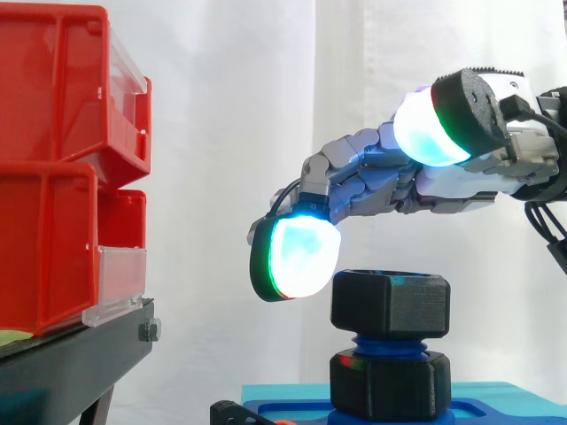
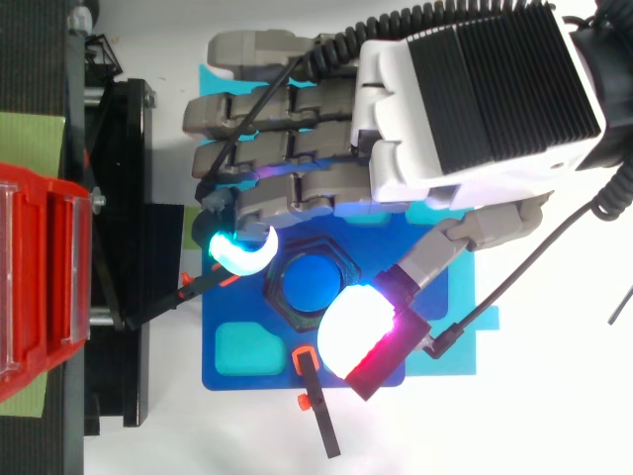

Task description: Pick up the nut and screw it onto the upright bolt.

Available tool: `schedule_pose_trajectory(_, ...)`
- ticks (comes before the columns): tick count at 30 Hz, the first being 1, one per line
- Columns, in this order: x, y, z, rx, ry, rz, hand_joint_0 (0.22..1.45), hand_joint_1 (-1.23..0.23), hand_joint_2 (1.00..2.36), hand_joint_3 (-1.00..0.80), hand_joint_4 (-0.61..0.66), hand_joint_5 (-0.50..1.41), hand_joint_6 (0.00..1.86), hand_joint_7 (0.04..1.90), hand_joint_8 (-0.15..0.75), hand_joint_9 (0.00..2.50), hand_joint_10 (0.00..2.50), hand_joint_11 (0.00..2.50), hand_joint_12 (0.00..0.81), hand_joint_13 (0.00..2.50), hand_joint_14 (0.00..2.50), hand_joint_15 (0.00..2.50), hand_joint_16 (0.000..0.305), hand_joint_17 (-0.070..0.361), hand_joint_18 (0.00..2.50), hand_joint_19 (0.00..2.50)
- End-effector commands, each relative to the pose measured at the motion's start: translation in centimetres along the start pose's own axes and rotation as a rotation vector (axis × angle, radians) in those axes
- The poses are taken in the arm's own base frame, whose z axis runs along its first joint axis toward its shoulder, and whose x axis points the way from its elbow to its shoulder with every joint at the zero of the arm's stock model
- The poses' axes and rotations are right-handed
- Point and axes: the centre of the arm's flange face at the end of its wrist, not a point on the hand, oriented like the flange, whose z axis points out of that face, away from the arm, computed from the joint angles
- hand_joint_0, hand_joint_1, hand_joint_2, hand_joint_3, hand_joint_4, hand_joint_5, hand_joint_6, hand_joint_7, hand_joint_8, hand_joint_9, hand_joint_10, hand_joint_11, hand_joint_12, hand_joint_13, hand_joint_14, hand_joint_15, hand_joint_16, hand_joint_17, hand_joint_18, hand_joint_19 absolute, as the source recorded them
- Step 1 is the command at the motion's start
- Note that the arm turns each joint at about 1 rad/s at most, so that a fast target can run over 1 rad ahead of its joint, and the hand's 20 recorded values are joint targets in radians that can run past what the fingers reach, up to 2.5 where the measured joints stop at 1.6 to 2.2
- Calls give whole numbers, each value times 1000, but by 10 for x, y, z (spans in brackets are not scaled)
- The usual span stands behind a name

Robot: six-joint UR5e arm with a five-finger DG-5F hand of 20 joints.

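Observation:
A black hex nut (image 1: 390, 305) sits on top of the blue upright bolt (image 1: 390, 343), with blue thread showing between it and a second black hex piece (image 1: 390, 385) at the bolt's foot. From above, the nut's rim (image 2: 343, 260) rings the blue bolt end (image 2: 309, 282). My hand (image 1: 372, 177) hovers over the nut with its fingers loosely spread and touches nothing. One glowing fingertip (image 1: 297, 257) hangs just left of the nut and slightly above it. The thumb's white and magenta pad (image 2: 356, 336) stands on the nut's other side.
The bolt stands on a blue base plate (image 2: 247, 381) lying on a cyan sheet (image 1: 283, 394). Red bins (image 1: 53, 177) on a black stand (image 1: 80, 354) rise to the left. A thin black bar with orange tips (image 2: 318, 401) lies at the plate's near edge.

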Motion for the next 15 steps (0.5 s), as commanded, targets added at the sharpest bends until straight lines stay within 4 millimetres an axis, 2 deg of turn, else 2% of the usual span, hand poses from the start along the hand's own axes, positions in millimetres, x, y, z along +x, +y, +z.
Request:
schedule_pose_trajectory(1,1,-1,0,1,4,0,499,-123,1000,-500,247,-119,503,856,231,351,0,0,314,134,0,0,38,86,0,0)
schedule_pose_trajectory(3,3,-1,-1,4,7,1,499,-125,1000,-500,250,-119,503,856,231,351,0,0,314,136,0,0,38,86,0,0)
schedule_pose_trajectory(4,15,-4,-6,8,24,8,499,-126,1000,-500,251,-119,503,852,231,352,0,0,314,137,0,0,38,86,0,0)
schedule_pose_trajectory(5,17,-5,-6,8,22,10,499,-128,1000,-500,250,-119,503,856,232,352,0,0,314,142,0,0,38,86,0,0)
schedule_pose_trajectory(15,16,-7,-5,0,-3,42,501,-131,1000,-500,247,-120,503,864,233,356,0,0,314,160,0,0,38,86,0,0)
